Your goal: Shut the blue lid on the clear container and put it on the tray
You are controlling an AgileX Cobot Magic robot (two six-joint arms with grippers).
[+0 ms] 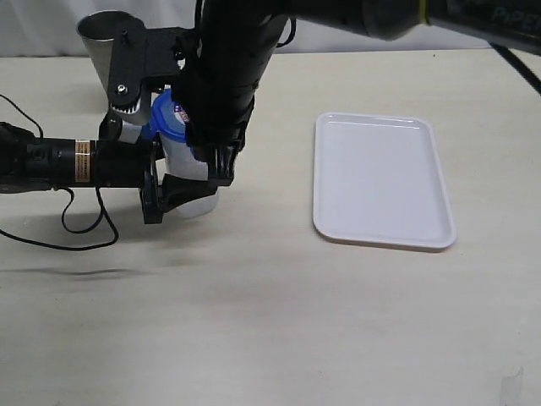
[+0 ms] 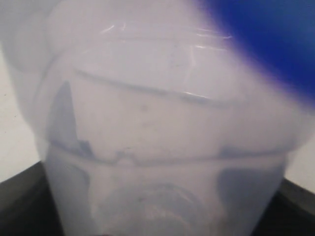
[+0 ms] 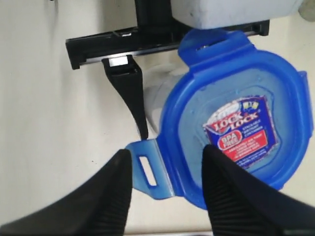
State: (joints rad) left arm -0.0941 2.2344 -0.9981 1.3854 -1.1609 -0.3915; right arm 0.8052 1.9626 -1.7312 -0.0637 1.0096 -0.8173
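Both grippers meet at the container (image 1: pixel 182 159), well left of the tray (image 1: pixel 380 182). My left gripper (image 1: pixel 193 188) clamps its body; my right gripper (image 3: pixel 167 155) is partly open at the lid (image 3: pixel 231 123) sitting on top.
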